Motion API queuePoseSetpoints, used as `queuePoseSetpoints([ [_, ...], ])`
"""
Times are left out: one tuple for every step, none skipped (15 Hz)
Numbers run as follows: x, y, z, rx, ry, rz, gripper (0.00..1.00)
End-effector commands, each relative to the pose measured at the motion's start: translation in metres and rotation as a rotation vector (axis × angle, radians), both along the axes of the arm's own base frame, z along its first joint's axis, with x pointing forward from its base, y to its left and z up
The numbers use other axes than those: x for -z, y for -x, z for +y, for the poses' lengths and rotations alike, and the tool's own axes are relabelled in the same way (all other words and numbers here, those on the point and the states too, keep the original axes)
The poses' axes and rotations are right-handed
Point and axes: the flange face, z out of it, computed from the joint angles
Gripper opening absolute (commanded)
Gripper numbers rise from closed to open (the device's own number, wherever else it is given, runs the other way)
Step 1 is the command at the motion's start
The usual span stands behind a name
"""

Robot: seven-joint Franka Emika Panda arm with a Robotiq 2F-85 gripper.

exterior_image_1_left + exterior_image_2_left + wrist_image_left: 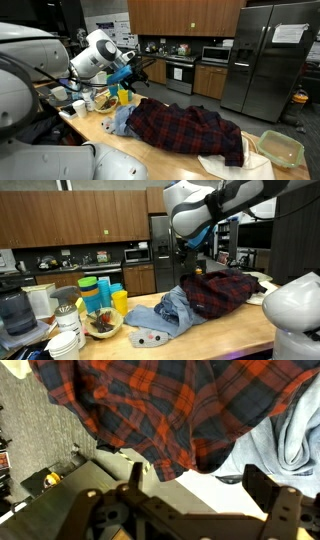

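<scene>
A red and navy plaid shirt (pixel 185 128) lies crumpled on the light wooden counter (pixel 120 148); it also shows as the plaid shirt (pixel 215 290) and fills the top of the wrist view (pixel 170 405). A pale blue garment (pixel 175 310) lies against its edge, seen in the wrist view at the right (pixel 290 440). My gripper (pixel 138 70) hangs in the air above the clothes, apart from them. It also shows in an exterior view (pixel 184 254). In the wrist view the gripper (pixel 198 485) stands open over bare counter, with nothing between its fingers (pixel 262 485).
A yellow cup (pixel 120 302), a teal cup (pixel 103 290), a bowl of utensils (pixel 103 326) and stacked white cups (pixel 65 340) crowd one end of the counter. A green container (pixel 280 148) and a white cloth (pixel 225 166) lie at the opposite end. Behind stands a steel fridge (pixel 265 60).
</scene>
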Motion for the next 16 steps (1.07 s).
queuePoseSetpoints([
  [0.003,-0.019,0.024,0.024,0.078,-0.006,1.0],
  [0.007,-0.024,0.031,0.027,0.099,-0.005,1.0],
  [0.01,-0.028,0.036,0.03,0.12,-0.007,1.0],
  [0.014,-0.034,0.041,0.035,0.14,-0.004,1.0],
  [0.018,-0.039,0.044,0.041,0.157,0.001,1.0],
  [0.022,-0.046,0.045,0.051,0.171,0.011,1.0],
  [0.026,-0.053,0.044,0.065,0.183,0.023,1.0],
  [0.03,-0.06,0.042,0.081,0.192,0.039,1.0],
  [0.033,-0.066,0.04,0.099,0.202,0.051,1.0],
  [0.037,-0.071,0.037,0.116,0.207,0.067,1.0],
  [0.04,-0.076,0.033,0.133,0.211,0.083,1.0],
  [0.044,-0.081,0.029,0.152,0.211,0.099,1.0],
  [0.047,-0.086,0.022,0.174,0.209,0.116,1.0],
  [0.049,-0.089,0.017,0.194,0.205,0.132,1.0],
  [0.051,-0.091,0.011,0.215,0.199,0.147,1.0],
  [0.053,-0.093,0.004,0.251,0.193,0.159,1.0],
])
